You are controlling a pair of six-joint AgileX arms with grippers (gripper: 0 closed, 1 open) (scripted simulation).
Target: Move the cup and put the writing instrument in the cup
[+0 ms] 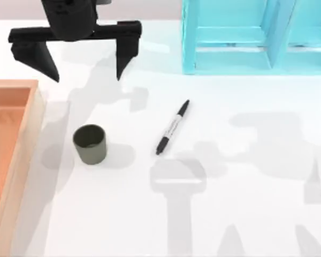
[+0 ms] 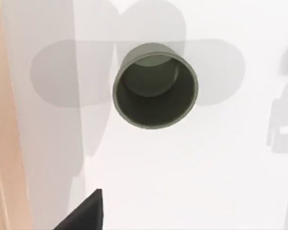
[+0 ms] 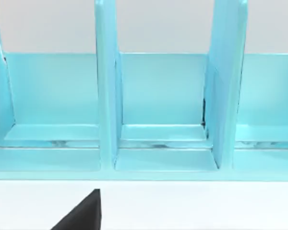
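So the left hand [image 1: 85, 67] is hanging at the far left of the white table [image 1: 246, 214], fingers spread wide apart and nothing between them. In the top view both dark fingertips point down toward the near side, one over by the wooden tray [image 1: 10, 139] and the other further right.

The cup [image 1: 90, 143] sits upright on the table, near side of that hand and just right of the tray, not touching it. Its mouth is open and it looks empty. The marker [image 1: 173, 127] lies flat on the table well to the right of the cup, tilted on a diagonal, with one black end toward the far right and the other toward the near left. The two are clearly apart.

The left wrist view gives a look straight down into the cup [image 2: 155, 86], so you can see the inner wall and bottom, which the top view can't really show. A strip of the tray's edge [image 2: 0, 120] runs along one side there, and a dark finger tip [image 2: 84, 213] pokes in at the border.

The right wrist view looks at a light blue rack [image 3: 105, 96] with upright dividers, the same rack [image 1: 230, 37] that stands at the far right of the table in the top view. A bit of a dark finger [image 3: 81, 213] shows there too, but I can't tell how open the right hand is.
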